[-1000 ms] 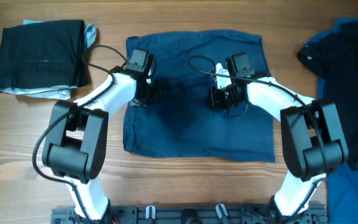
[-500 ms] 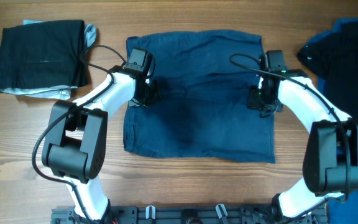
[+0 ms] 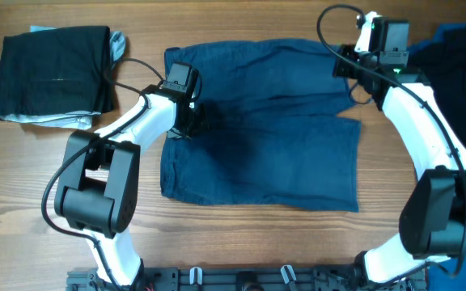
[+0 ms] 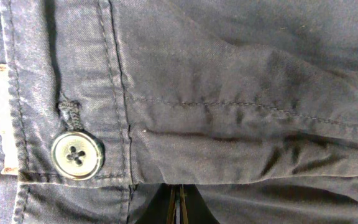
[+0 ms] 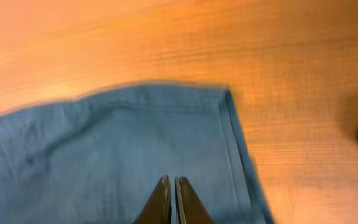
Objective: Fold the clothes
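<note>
The navy-blue shorts (image 3: 257, 153) lie spread flat in the middle of the table. My left gripper (image 3: 191, 119) sits on their left edge. In the left wrist view its fingers (image 4: 178, 208) are closed together and run under a fold of the fabric (image 4: 241, 124), beside a small pale button (image 4: 76, 155). My right gripper (image 3: 349, 69) is over the shorts' top right corner. In the right wrist view its fingers (image 5: 171, 198) are shut with nothing between them, high above the shorts.
A folded black garment (image 3: 55, 71) lies at the top left on a pale blue piece. A pile of black and blue clothes (image 3: 459, 121) fills the right edge. Bare wooden table (image 3: 257, 242) shows in front of the shorts.
My right gripper has moved from the middle of the shorts out to the right and then up to the top right corner. The left arm has not moved.
</note>
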You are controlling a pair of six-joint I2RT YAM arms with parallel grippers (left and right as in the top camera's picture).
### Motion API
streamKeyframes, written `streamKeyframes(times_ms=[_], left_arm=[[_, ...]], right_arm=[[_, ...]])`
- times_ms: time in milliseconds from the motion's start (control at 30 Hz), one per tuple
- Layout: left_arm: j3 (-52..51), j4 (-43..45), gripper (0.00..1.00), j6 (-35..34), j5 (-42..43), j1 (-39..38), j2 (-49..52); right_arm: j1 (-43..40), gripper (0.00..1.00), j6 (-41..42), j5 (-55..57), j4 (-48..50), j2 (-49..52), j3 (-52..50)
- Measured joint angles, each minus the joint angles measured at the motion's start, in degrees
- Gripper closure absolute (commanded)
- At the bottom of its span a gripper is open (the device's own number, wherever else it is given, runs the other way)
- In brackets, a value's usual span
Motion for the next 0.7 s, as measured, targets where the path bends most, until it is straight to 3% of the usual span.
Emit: streamKeyframes(times_ms=[133, 267, 700], left_arm=[[0.07, -0.15, 0.95, 0.00, -0.24, 0.00, 0.00], [0.07, -0.15, 0.96, 0.00, -0.33, 0.04, 0.00], [0.09, -0.17, 0.95, -0.20, -0.44, 0.02, 0.00]], right_arm=[[0.00, 0.93, 4.07, -2.03, 15.74, 10.54, 0.33], [0.00, 0.88, 9.84, -4.11, 24.59, 21.73, 0.13], [1.46, 0.95, 12.52, -4.44, 29.66, 26.56, 0.13]])
